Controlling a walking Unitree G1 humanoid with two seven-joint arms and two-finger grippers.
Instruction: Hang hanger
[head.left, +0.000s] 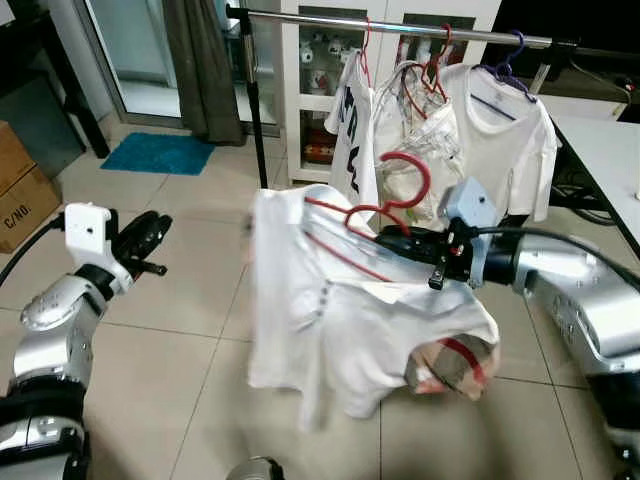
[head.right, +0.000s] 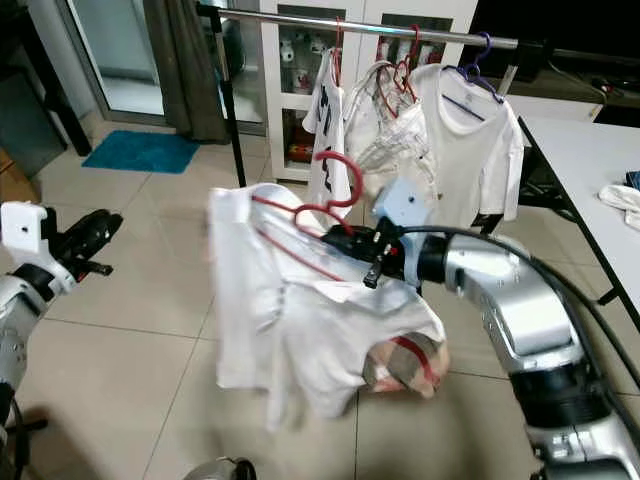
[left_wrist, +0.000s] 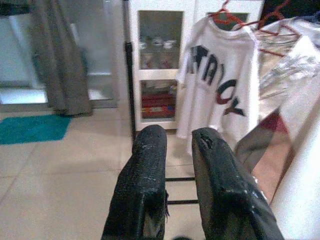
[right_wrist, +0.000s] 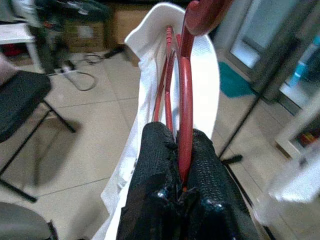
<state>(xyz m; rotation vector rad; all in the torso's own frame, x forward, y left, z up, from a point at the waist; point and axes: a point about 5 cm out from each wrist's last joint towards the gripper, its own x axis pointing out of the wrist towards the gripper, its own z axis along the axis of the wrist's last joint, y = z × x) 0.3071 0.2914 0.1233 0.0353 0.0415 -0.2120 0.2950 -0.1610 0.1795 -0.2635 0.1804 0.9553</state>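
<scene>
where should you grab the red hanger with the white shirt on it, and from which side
Grip the red hanger at its neck, just under the hook, coming in from the robot's right. The white shirt drapes over both arms, so the neck is the bare part, and the hook stays free to go over the rail. The right gripper holds it there, jaws shut.

Head stereo downward; wrists along fingers (right_wrist: 160, 165)

Even, soft indoor light fills the room, brightest from the glass door (head.left: 140, 50) at the far left, which washes pale. The beige tiled floor (head.left: 180, 300) shows faint reflections and only weak shadows. The white shirt on the red hanger (head.left: 330, 300) is smeared at its edges by motion. Both wrist views are soft and grainy, their backgrounds out of focus.
</scene>
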